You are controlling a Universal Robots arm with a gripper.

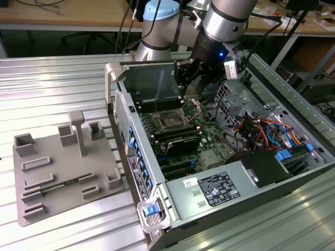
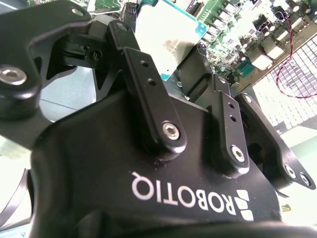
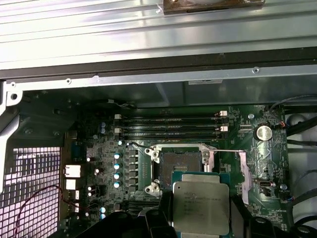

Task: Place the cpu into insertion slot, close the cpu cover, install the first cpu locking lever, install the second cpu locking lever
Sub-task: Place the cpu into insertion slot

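First wrist view: my tool point(image 3: 202, 218) pinches the cpu point(image 3: 200, 206) by its edges, not yet placed. Exterior view: I hang at one o'clock of the insertion slot point(image 1: 170, 121); seating needs square alignment.

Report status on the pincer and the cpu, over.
Pincer shut on the cpu. Chip held near the insertion slot, not seated. Slot uncovered, cpu cover raised.

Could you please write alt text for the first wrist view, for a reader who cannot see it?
A black gripper holds a silvery-grey square chip close to an empty dark square socket with a silver metal rim on a green circuit board. Long black memory slots lie beyond the socket.
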